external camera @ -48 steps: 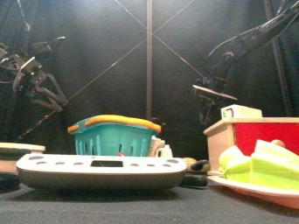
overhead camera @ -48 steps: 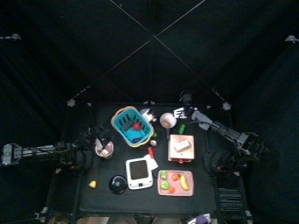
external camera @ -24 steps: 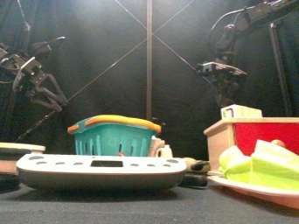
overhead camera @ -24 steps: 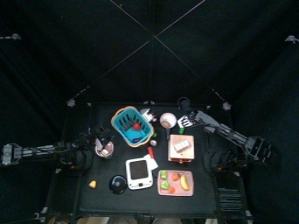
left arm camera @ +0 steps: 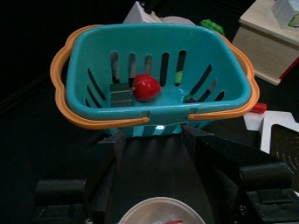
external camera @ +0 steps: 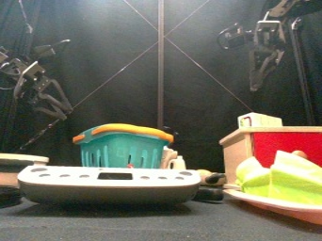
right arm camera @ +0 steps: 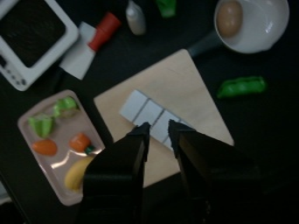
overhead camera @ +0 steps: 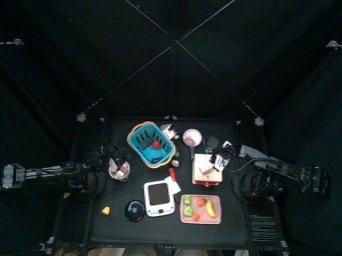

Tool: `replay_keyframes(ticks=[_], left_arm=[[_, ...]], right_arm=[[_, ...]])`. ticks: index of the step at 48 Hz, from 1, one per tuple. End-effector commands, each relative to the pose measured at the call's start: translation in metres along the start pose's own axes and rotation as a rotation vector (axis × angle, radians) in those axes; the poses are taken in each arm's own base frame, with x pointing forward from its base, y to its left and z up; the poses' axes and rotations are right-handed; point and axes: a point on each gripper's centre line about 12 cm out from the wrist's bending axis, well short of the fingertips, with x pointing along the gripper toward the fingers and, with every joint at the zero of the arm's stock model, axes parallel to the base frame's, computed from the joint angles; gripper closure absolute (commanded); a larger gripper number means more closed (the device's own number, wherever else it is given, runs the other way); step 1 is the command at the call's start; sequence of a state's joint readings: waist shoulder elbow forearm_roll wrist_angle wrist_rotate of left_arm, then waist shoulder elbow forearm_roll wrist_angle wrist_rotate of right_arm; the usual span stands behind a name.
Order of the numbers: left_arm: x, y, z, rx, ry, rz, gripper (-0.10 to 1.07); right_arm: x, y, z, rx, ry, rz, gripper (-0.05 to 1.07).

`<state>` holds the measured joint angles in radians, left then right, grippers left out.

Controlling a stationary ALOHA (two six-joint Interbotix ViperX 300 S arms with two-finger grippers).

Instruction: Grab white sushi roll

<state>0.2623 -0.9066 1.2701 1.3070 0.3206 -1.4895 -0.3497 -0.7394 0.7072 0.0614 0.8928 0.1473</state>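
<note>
Black right gripper (right arm camera: 159,133) over white sushi roll (right arm camera: 149,111) on wooden board (right arm camera: 187,87); jaws slightly parted, empty.

White sushi roll (right arm camera: 149,112), pale segmented block flat on tan board (right arm camera: 187,87).

Small black table (overhead camera: 123,225) w/ things spread over its middle & front. Teal basket w/ orange rim (overhead camera: 152,142) sits left of centre. White pan (overhead camera: 193,137) to its right, near the back. Wooden board (overhead camera: 207,168) right of centre; green pod (right arm camera: 239,86) on the tabletop just off the board's edge. White toy stove w/ dark panel (overhead camera: 160,198) toward front, pink tray w/ veg (overhead camera: 201,208) beside it on the right. Small yellow item (overhead camera: 106,211) & dark round thing (overhead camera: 134,209) at front left.
</note>
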Motion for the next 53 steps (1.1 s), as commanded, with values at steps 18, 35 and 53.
replay_keyframes(ticks=[18, 35, 53], left_arm=[[0.0, 0.001, 0.006, -0.003, -0.013, 0.008, 0.07], [0.0, 0.001, 0.004, -0.002, -0.009, 0.009, 0.07], [0.0, 0.001, 0.004, -0.002, -0.009, 0.009, 0.07]], right_arm=[[0.035, 0.0, -0.019, -0.196, -0.078, -0.053, -0.02], [0.053, 0.02, -0.032, -0.307, -0.017, -0.012, -0.01], [0.061, 0.013, -0.039, -0.361, 0.008, -0.058, -0.01]])
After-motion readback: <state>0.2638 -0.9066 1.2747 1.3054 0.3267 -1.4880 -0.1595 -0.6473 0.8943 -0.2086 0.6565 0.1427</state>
